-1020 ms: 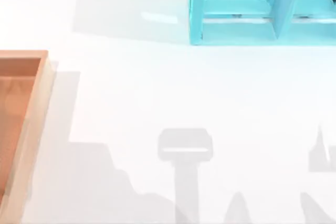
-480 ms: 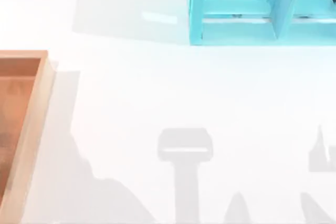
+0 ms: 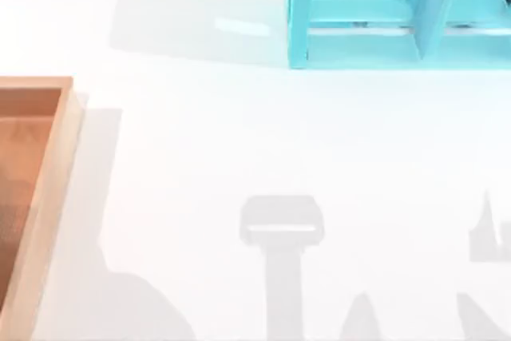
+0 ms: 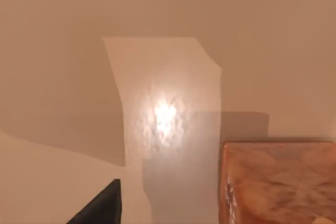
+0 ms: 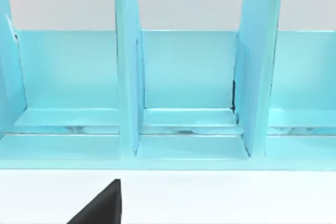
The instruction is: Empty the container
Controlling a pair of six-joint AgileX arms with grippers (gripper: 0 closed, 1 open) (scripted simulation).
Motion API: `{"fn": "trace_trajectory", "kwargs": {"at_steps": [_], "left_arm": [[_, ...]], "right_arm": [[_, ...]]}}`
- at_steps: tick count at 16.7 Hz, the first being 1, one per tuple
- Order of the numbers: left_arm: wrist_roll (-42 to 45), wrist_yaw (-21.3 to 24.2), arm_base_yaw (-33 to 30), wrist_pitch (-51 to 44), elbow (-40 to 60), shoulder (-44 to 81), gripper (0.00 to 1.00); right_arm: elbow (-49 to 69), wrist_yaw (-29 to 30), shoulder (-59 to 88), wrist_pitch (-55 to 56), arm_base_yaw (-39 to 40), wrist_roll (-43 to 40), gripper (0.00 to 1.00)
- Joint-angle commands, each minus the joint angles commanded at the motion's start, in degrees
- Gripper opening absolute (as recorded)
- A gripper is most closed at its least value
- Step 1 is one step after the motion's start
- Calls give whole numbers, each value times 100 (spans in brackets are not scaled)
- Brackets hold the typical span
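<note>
Real camera pictures: blank white table [image 3: 239, 133], flat-coloured turquoise shelf [image 3: 359, 37].

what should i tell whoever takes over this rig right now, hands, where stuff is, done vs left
Left hand: a dark tip of it shows in the left wrist view, over the white table next to a corner of the container; open or shut cannot be told.
Right hand: a dark tip shows in the right wrist view, facing the turquoise shelf unit; open or shut cannot be told.
Container: at the table's left edge in the top view, partly cut off; no items seen in the visible part.
Shelf unit: far right of the table.
Done or left: cannot be judged from here; check the container's hidden part first.
</note>
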Motion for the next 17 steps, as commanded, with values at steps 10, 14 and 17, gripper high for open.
{"fn": "trace_trajectory", "kwargs": {"at_steps": [10,14,17], "left_arm": [[0,0,0,0,0,0,47],[0,0,0,0,0,0,17],[0,0,0,0,0,0,0]], "right_arm": [[0,0,0,0,0,0,100],[0,0,0,0,0,0,100],[0,0,0,0,0,0,100]]}}
